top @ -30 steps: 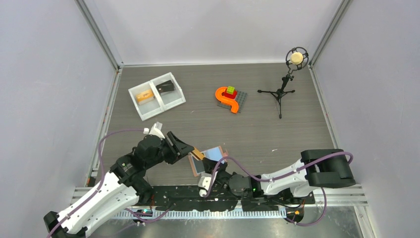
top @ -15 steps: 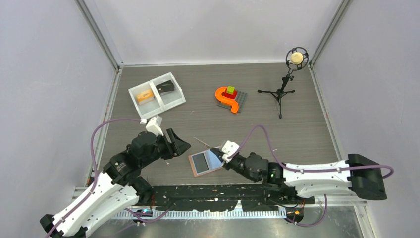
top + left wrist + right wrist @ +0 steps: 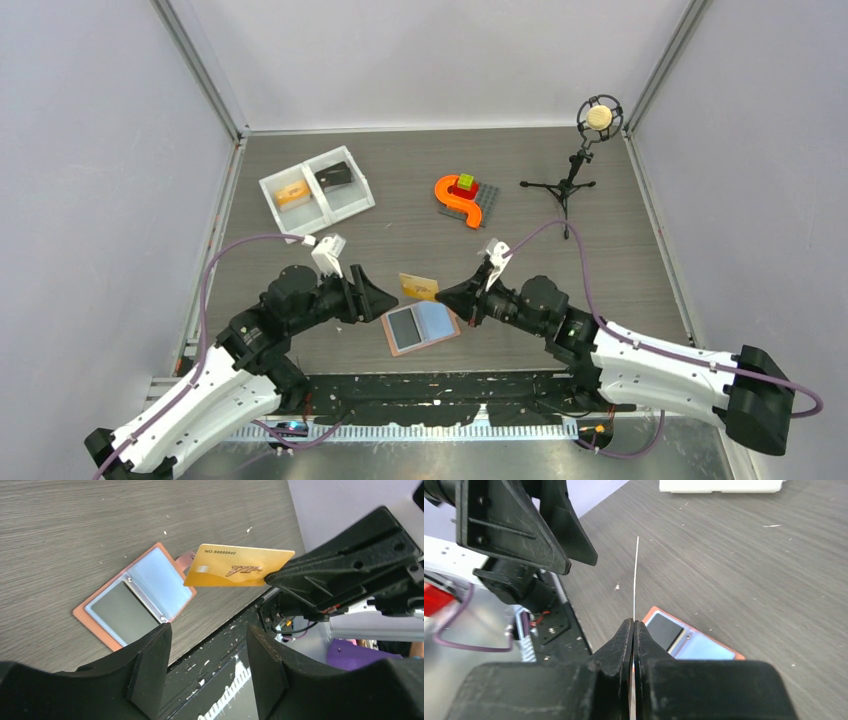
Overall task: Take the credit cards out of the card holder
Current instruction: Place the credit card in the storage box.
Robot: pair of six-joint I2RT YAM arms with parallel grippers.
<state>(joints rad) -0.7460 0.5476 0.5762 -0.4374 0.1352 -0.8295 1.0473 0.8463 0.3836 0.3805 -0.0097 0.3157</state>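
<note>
I'm pinching a gold credit card [image 3: 418, 286] in my right end effector [image 3: 447, 296], clear above the open card holder [image 3: 438, 321] lying on the desk [image 3: 400, 230]. I'm hovering my left end effector [image 3: 383, 300] alongside, jaws apart, empty. A dark card [image 3: 405, 328] is sitting pocketed; I'm judging this roughly halfway.

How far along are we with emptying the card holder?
Done: the gold card is out, pinched in the right gripper above the table. In hand: the left gripper hangs open and empty beside it. Left: a dark card sits in a pocket of the open card holder.
</note>
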